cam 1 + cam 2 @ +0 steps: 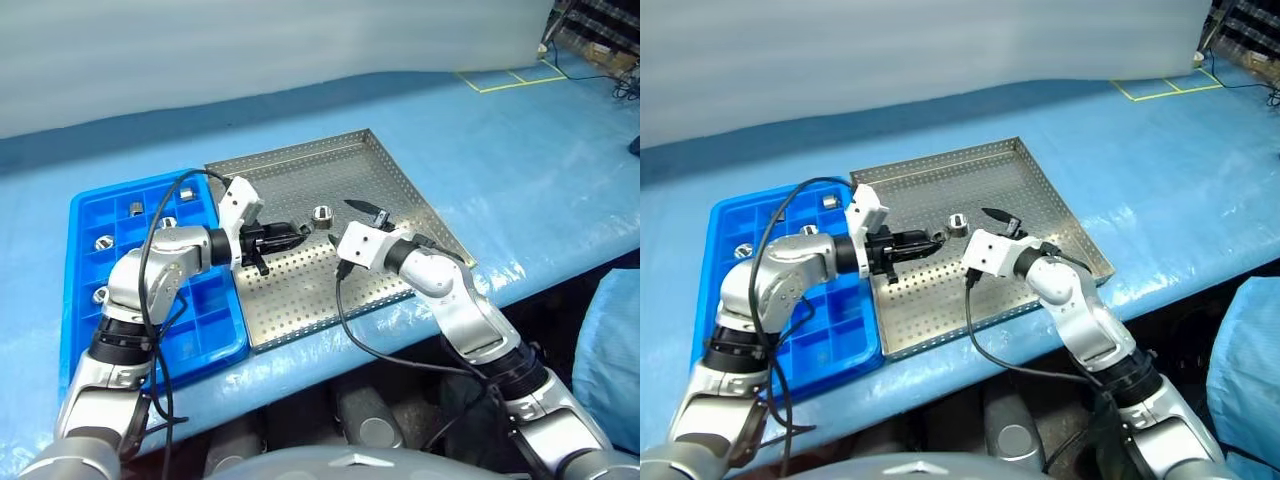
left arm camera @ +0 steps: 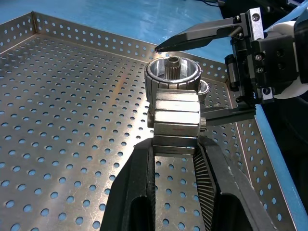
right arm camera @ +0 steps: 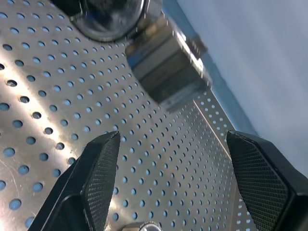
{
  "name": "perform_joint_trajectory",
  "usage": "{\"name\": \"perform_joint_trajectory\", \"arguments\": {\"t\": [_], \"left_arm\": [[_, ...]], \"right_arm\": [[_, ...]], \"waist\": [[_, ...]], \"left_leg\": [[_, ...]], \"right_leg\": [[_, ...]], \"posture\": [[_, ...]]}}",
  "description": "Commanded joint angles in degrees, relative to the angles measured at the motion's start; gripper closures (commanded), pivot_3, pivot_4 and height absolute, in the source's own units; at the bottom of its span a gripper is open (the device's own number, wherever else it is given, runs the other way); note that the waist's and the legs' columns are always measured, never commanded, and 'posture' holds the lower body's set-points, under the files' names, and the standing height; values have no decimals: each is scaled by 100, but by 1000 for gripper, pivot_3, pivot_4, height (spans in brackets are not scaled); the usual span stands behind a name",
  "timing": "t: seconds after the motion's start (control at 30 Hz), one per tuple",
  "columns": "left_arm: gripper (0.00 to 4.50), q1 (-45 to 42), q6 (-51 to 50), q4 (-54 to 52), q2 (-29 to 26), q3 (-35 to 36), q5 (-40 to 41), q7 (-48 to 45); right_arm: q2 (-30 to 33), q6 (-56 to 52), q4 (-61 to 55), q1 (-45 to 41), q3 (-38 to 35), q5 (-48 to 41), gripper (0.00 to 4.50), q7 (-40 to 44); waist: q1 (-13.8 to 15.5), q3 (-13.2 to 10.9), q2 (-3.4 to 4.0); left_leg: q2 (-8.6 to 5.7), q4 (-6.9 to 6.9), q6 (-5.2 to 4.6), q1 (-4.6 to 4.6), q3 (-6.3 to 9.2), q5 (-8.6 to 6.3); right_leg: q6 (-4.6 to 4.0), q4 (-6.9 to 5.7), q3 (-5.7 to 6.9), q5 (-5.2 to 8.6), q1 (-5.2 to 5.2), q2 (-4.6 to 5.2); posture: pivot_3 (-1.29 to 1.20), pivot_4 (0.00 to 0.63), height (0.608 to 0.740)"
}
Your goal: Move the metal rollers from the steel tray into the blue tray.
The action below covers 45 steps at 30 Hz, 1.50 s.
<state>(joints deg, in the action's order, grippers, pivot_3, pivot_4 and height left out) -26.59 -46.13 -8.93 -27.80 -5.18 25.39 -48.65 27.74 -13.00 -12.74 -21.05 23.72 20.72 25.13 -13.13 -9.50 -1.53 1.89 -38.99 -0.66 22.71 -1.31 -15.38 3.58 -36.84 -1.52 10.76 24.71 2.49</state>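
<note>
The steel tray [image 1: 400,200] lies in the middle of the blue-covered table, and the blue tray [image 1: 85,215] lies to its left. My left gripper [image 1: 298,233] hangs over the steel tray, shut on one metal roller [image 2: 175,115]. Just to its right my right gripper [image 1: 352,222] stands open with nothing between its fingers [image 3: 103,159], facing the held roller [image 3: 166,70]. Another roller [image 1: 322,213] sits off the perforated floor, against the end of the held roller. Several more rollers [image 1: 103,242] rest in compartments of the blue tray.
The steel tray's low rim [image 1: 285,150] runs round all sides, and its near edge lies close to the table's front edge [image 1: 330,365]. Yellow tape lines [image 1: 510,78] mark the far right of the table. A black cable [image 1: 160,215] loops over my left arm.
</note>
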Motion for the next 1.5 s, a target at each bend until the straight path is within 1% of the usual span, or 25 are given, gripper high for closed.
{"name": "perform_joint_trajectory", "arguments": {"t": [0.03,0.17,0.27,0.37,0.43,0.47,0.53,0.57,0.77,0.93,1.0,1.17,1.3,1.5], "left_arm": [[3709,-86,107,-49,37,-15,27,35],[3709,-115,120,-8,65,-73,18,56],[3709,-131,148,36,63,-120,-16,61],[3709,-115,162,71,68,-168,-51,72],[3709,-87,171,84,62,-221,-90,80],[3709,-71,177,91,55,-251,-112,83],[3709,-51,186,117,56,-290,-140,87],[3709,-43,188,126,57,-306,-152,82],[3709,-22,232,142,50,-326,-225,86],[3709,85,573,81,27,-165,-467,351],[3709,223,588,-53,37,15,-399,458],[3709,681,595,-454,4,220,-303,734],[3709,1122,571,-902,32,487,-217,1010],[3709,1752,500,-1594,17,922,-159,1470]], "right_arm": [[-73,140,-338,-74,-46,146,815,59],[-191,136,-459,-102,-50,197,815,142],[-228,159,-472,-127,-52,254,1360,181],[-267,181,-460,-152,-39,310,2314,215],[-288,189,-449,-166,-22,357,2314,253],[-303,191,-447,-172,-16,376,2552,267],[-332,205,-431,-188,-6,405,2876,293],[-340,228,-416,-199,6,434,3166,310],[-408,222,-390,-162,21,358,3210,533],[-757,-377,-234,-17,-405,-79,3210,526],[-987,-705,-138,35,-647,-249,3210,389],[-1172,-1005,-121,93,-857,-551,3210,315],[-1179,-1109,-105,68,-863,-693,3210,315],[-1110,-1061,176,-75,-836,-723,3210,338]], "waist": [[3,0,0],[-9,0,0],[-14,0,0],[-12,0,0],[-9,0,0],[-8,0,0],[-8,0,0],[-8,0,0],[-8,0,0],[-11,0,0],[-12,1,1],[6,1,1],[81,1,1],[303,0,1]], "left_leg": [[0,0,0,0,0,0],[-2,-1,0,-1,1,0],[-2,-1,0,-2,1,0],[-2,-1,0,-2,1,0],[-2,-1,0,-1,1,0],[-3,-1,0,-1,1,0],[-4,-1,0,-1,2,0],[-4,-1,0,-1,2,0],[-4,-1,0,-2,2,0],[-4,-1,0,-2,3,0],[-3,-2,0,-3,4,0],[-3,-1,0,-1,4,0],[-4,-2,-1,-1,4,0],[3,-1,0,-4,5,0]], "right_leg": [[0,0,0,0,0,0],[0,0,0,-1,-1,2],[0,-2,0,-1,-1,1],[0,-2,0,-1,-1,1],[0,-2,0,-1,-1,2],[-1,-1,0,-2,-1,2],[-2,-1,0,-3,-1,3],[-2,-1,0,-3,-1,3],[-2,-2,0,-3,-2,3],[-7,-3,0,-6,-2,3],[-16,-4,1,-11,-2,2],[-17,-2,1,-13,-2,4],[-17,-3,1,-13,-2,6],[-21,-6,6,-10,-1,0]], "posture": [[-252,150,740],[-257,150,740],[-257,150,740],[-255,150,740],[-253,150,740],[-253,150,740],[-251,150,740],[-251,150,740],[-246,150,740],[-243,150,740],[-237,150,740],[-208,150,740],[-165,150,740],[-125,150,740]]}}
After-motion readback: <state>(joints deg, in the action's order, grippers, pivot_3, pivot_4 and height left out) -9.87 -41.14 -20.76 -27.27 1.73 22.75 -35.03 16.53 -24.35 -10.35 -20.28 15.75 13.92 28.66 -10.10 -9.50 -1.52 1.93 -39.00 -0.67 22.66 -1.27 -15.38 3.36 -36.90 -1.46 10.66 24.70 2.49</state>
